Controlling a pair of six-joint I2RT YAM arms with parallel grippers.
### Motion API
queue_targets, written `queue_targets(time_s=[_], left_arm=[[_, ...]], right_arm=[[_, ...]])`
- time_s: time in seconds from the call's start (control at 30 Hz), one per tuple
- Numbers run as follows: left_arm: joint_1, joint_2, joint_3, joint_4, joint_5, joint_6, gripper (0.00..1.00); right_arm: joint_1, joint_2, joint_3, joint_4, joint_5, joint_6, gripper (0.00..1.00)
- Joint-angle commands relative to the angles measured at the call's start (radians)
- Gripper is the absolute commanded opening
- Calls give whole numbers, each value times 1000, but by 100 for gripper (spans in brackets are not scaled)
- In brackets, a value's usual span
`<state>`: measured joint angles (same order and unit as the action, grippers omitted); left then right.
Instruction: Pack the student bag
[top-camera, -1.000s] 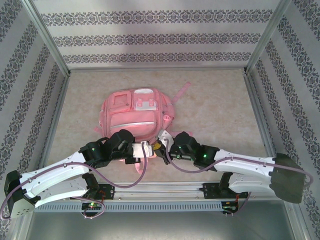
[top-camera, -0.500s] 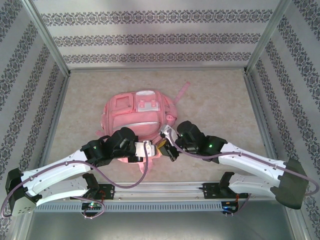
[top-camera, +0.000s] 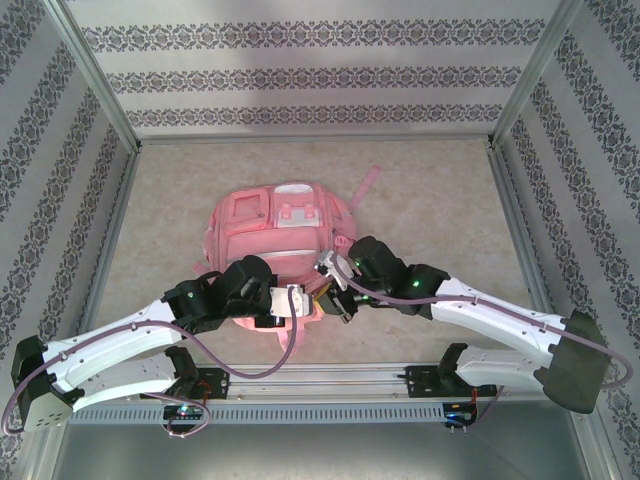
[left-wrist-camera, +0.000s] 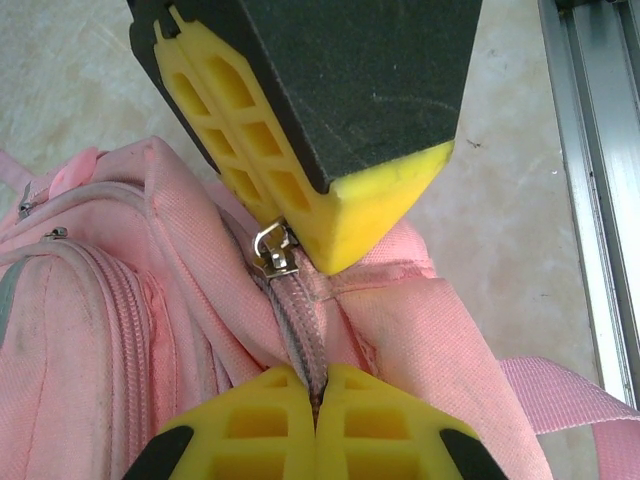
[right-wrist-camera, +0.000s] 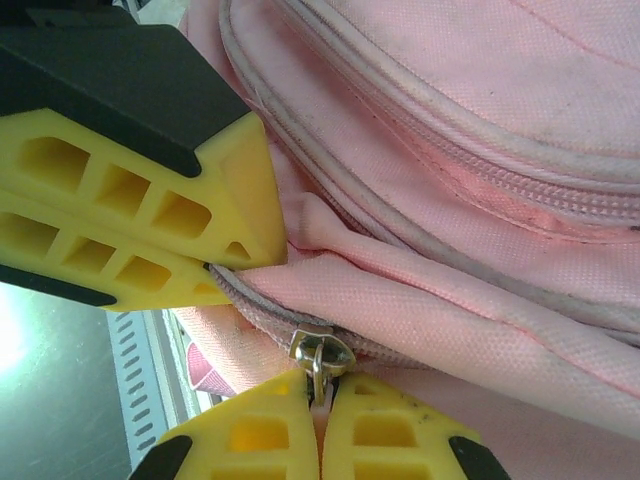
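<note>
1. Your student bag (top-camera: 275, 225) lies flat mid-tabletop (top-camera: 430, 210), just ahead of both arms
2. Left pincer (left-wrist-camera: 318, 380) is clenched on the zipper seam (left-wrist-camera: 295, 340); right pincer (right-wrist-camera: 320, 388) grips the zipper pull (right-wrist-camera: 320, 355)
3. You're likely at the zipper step: next, draw the pull along the seam while the left anchors the fabric

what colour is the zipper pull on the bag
Silver; the zipper pull shows best in the right wrist view.

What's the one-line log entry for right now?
left gripper: shut on student bag at zipper seam | right gripper: shut on zipper pull | seam between grippers: looks closed
</note>
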<state>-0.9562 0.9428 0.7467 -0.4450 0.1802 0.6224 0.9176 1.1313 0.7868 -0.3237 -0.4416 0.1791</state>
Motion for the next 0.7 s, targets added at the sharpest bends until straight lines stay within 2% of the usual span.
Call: queue_targets(time_s=[0.0, 0.23, 0.43, 0.5, 0.67], left_arm=[[-2, -18, 5, -15, -31, 27, 0], [-1, -13, 6, -14, -30, 28, 0], [-1, -9, 9, -18, -25, 28, 0], [-1, -10, 7, -20, -27, 28, 0], [-1, -13, 9, -21, -24, 28, 0]], right_arm=[[-16, -18, 49, -43, -71, 18, 0], [-25, 1, 81, -111, -118, 12, 4], [-28, 26, 85, -118, -126, 16, 4], [-28, 28, 87, -118, -124, 17, 11], [-31, 25, 93, -120, -123, 18, 13]])
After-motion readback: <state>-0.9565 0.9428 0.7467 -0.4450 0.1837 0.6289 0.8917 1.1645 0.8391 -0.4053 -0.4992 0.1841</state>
